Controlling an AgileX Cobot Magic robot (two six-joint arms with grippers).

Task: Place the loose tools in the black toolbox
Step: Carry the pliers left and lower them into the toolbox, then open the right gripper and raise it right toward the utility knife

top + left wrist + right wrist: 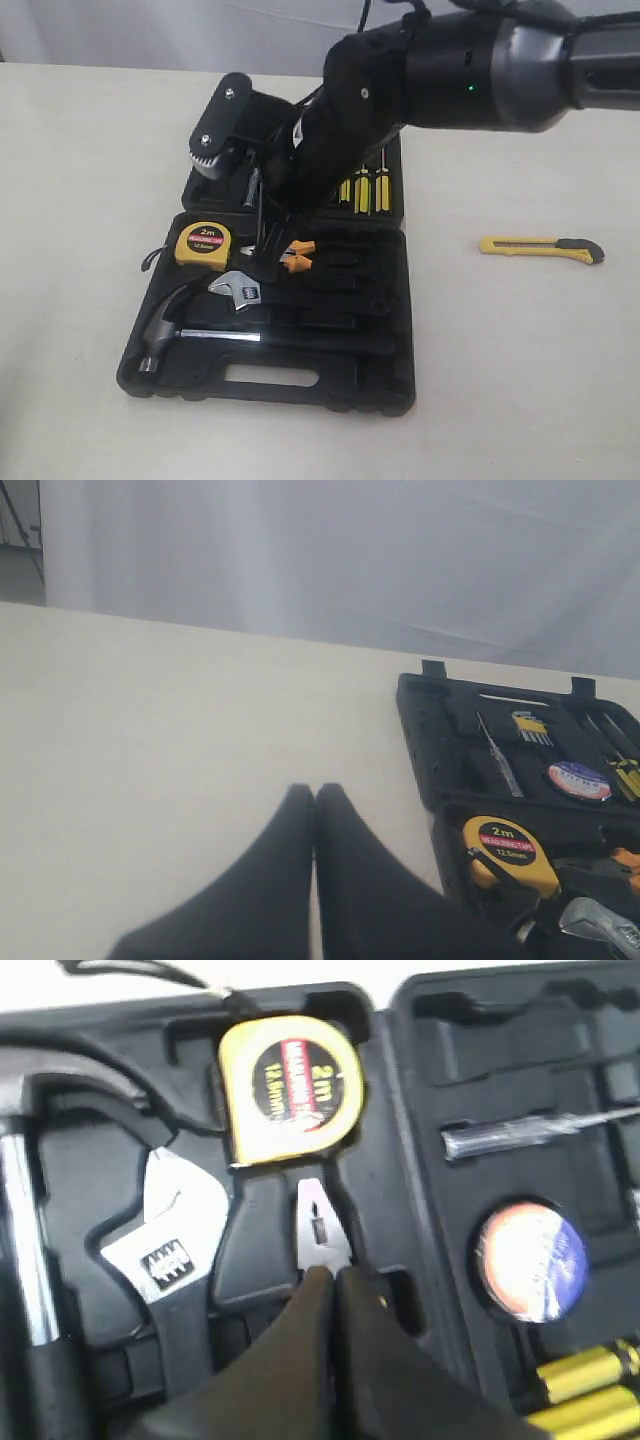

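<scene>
Well inside the black toolbox (pixel 400 395) rim, the right tool (pixel 332 1276), pinched closed, hangs over the pliers (pixel 316 1225).

The exterior view looks steeply down from the near side onto the pale cream tabletop (pixel 80 180), taking in the whole open black plastic toolbox (pixel 330 390) at middle distance; the left wrist view sits low over the table, left of the toolbox, facing the far white curtain (pixel 350 560); the right wrist view hangs close above the toolbox, facing down; all three share the yellow round-cornered tape measure (pixel 203 245) and steel adjustable wrench (pixel 238 290).
</scene>
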